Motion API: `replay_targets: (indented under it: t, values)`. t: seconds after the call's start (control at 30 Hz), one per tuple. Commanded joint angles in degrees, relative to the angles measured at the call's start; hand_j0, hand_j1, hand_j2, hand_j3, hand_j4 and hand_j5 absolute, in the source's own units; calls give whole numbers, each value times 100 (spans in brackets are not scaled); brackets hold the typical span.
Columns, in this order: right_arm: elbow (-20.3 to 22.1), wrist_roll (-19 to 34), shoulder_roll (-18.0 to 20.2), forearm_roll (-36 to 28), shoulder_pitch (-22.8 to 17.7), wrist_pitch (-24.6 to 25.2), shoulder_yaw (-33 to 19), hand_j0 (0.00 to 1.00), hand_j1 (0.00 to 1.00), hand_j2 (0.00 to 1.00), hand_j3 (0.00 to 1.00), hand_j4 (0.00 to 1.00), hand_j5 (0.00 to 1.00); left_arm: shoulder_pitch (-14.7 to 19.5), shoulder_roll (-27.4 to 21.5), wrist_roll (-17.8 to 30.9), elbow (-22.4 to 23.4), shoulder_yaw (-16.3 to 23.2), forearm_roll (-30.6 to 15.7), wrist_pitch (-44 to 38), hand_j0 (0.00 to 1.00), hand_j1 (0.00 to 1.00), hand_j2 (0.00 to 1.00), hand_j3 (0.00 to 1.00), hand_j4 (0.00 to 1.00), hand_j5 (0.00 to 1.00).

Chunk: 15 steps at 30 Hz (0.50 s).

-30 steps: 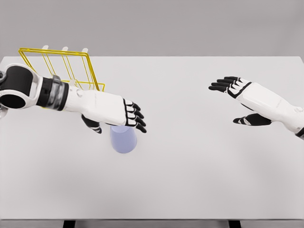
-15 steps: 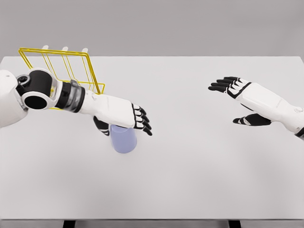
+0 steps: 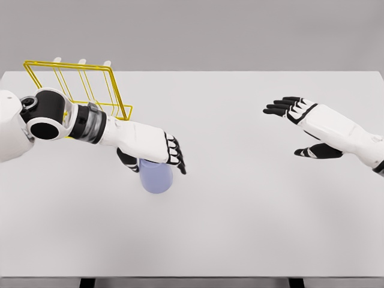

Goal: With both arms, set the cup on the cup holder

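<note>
A yellow wire holder is seen at the upper left of the frame, on the white table. Nothing is seen inside the holder; three white pegs poke up behind its top edge.

A light blue cup is found left of the middle of the frame, standing on the table below and right of the holder. It is stood upright, so its long side runs up and down, and its round top is turned toward the camera. The top part of the cup is hidden by the left hand.

Since half a second ago, the left hand has been lowered a little onto the cup. Its fingers are now curled down more around the cup, with the thumb on the other side.

The right hand is held at the right of the frame, above the table, with its fingers spread and nothing in it. It has not been moved.
</note>
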<state>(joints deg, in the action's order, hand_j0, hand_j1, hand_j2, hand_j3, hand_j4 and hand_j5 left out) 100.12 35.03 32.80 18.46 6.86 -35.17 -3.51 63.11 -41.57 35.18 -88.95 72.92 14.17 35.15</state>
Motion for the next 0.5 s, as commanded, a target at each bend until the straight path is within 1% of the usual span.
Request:
replay_targets:
  t: [0.0, 0.1, 0.17, 0.23, 0.47]
  values:
    - [8, -3, -2, -36, 0, 17, -1, 100, 100, 100, 100, 100, 100, 0, -9, -18, -17, 3, -19, -15, 76, 76, 76, 76, 76, 76]
    - [8, -3, -2, -36, 0, 17, -1, 100, 100, 100, 100, 100, 100, -9, -9, -18, -26, 3, -19, -15, 67, 67, 67, 67, 67, 67]
    - [8, -3, -2, -36, 0, 17, -1, 100, 100, 100, 100, 100, 100, -9, -17, -18, -35, 3, -19, -15, 64, 64, 64, 64, 64, 64]
    - [-1, -3, -2, -36, 0, 17, -1, 100, 100, 100, 100, 100, 100, -9, -18, -18, -35, 3, -19, -15, 58, 58, 58, 58, 58, 58]
    - [17, -3, -2, -36, -9, 17, 8, 100, 100, 100, 100, 100, 100, 17, -18, -18, -35, -6, -37, -15, 47, 47, 47, 47, 47, 47]
